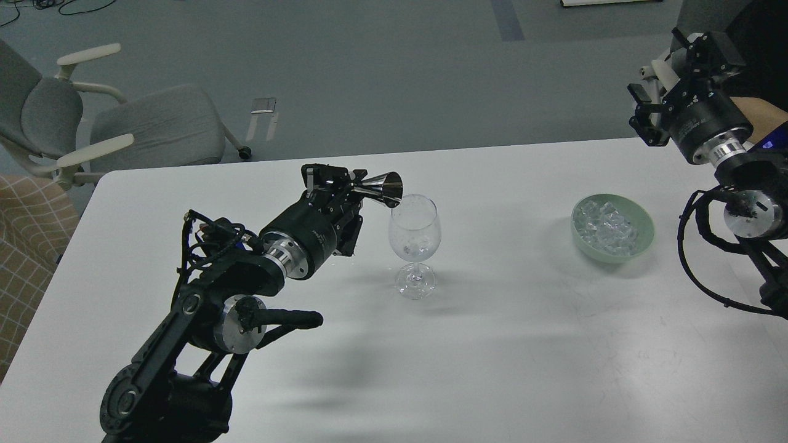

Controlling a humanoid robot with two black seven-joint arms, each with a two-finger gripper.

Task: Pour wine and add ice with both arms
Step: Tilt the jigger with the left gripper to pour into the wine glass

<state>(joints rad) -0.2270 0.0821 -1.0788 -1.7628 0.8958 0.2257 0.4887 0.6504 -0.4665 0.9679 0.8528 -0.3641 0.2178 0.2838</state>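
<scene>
A clear wine glass [415,237] stands upright near the middle of the white table [492,344], with a small lump of ice [420,249] in its bowl. My left gripper [335,184] is shut on a shiny metal jigger [381,186], held tipped on its side with its mouth touching the glass's left rim. A pale green bowl [640,240] holds several ice cubes [606,229] at the right. My right gripper [652,104] hangs high beyond the table's far right edge, away from the bowl; its fingers are open.
A grey office chair [123,132] stands on the floor behind the table's left corner. A checked cushion [28,246] is at the left edge. The table's far edge runs just behind the glass.
</scene>
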